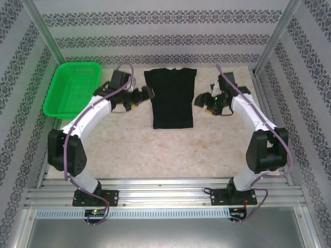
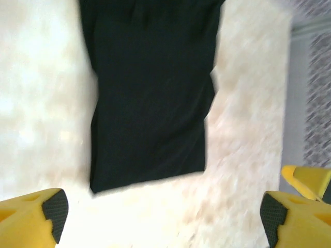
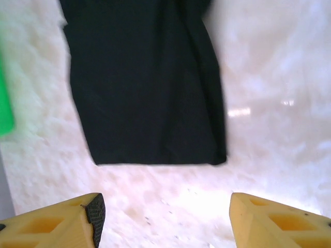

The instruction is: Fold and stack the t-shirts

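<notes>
Left gripper (image 1: pixel 145 95) and right gripper (image 1: pixel 200 99) gape wide and empty either side of the t-shirt (image 1: pixel 172 98), equally near, its length running near-to-far

Beyond the left claw (image 2: pixel 163 212), we see the t-shirt (image 2: pixel 150 93) blurred, its far end cut off. Left of the right claw (image 3: pixel 166 213), the basket (image 3: pixel 4 103) is a blurred, cropped sliver.

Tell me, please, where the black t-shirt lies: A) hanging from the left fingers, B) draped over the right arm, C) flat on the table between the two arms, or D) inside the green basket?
C: the black t-shirt lies flat on the table, nothing holding it.
</notes>
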